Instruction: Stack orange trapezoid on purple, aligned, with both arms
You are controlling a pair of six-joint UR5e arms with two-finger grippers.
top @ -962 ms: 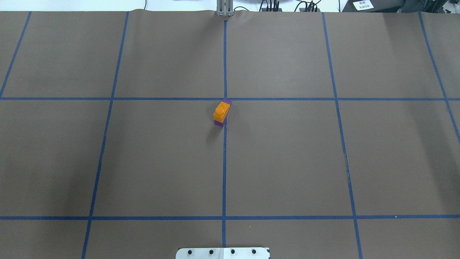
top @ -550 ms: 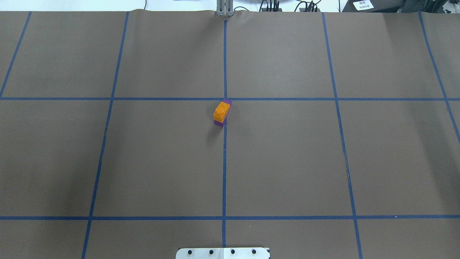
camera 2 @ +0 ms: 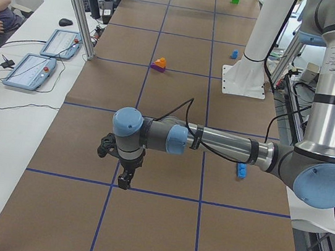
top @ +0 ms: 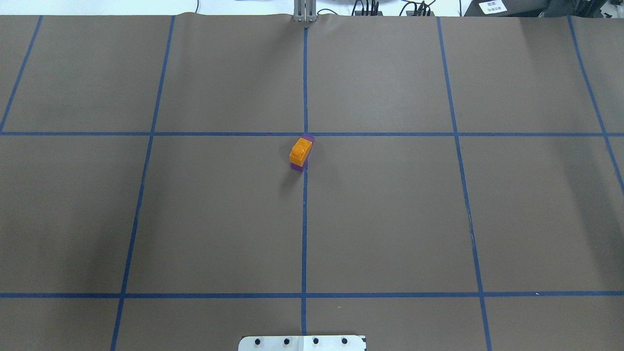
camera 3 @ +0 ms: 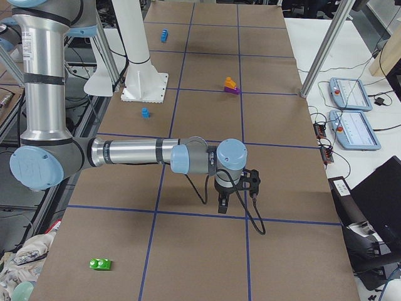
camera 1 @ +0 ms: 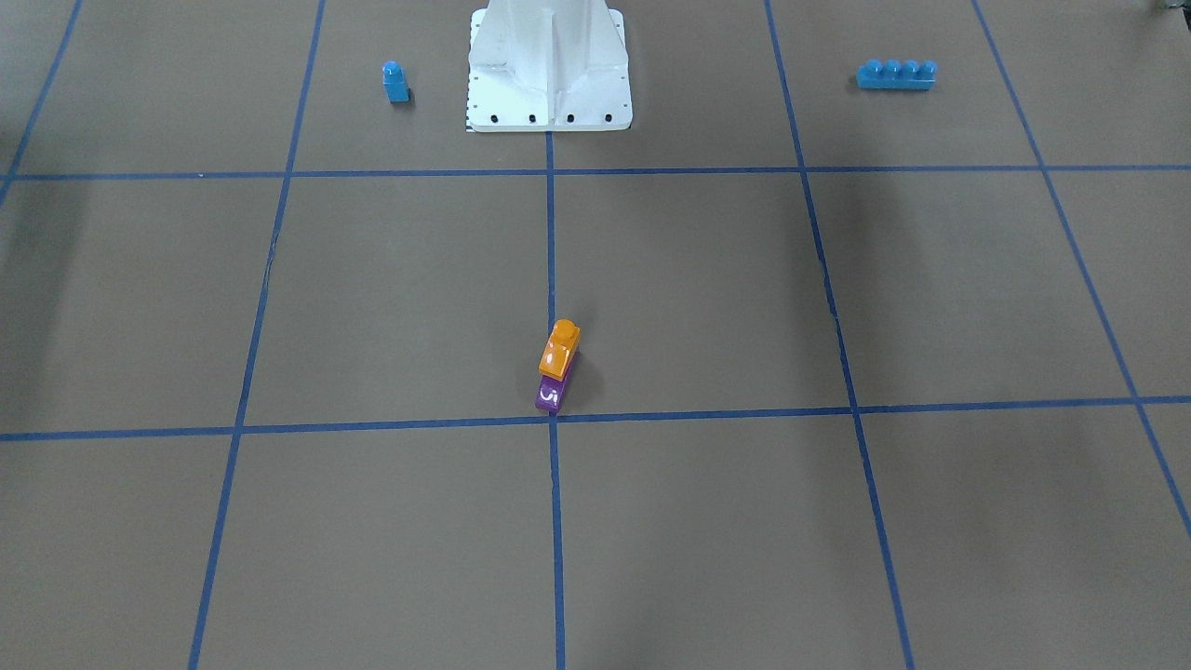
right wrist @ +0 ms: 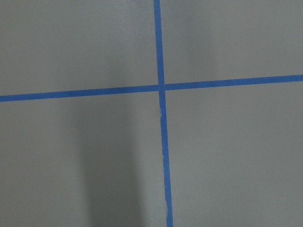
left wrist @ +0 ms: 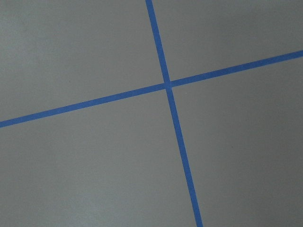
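Note:
The orange trapezoid (top: 300,150) sits on top of the purple block (top: 307,139) near the table's middle, by a tape crossing. The stack also shows in the front view, orange (camera 1: 559,349) over purple (camera 1: 550,395). No gripper touches it. My left gripper (camera 2: 124,179) hangs well above the table far from the stack, in the exterior left view only. My right gripper (camera 3: 224,204) hangs likewise, in the exterior right view only. I cannot tell whether either is open or shut. Both wrist views show only brown paper and blue tape.
A small blue single-stud block (camera 1: 395,82) and a long blue four-stud brick (camera 1: 895,74) lie either side of the white robot base (camera 1: 549,65). A green block (camera 3: 100,264) lies near the table's right end. Control tablets (camera 2: 38,70) lie beyond the far edge.

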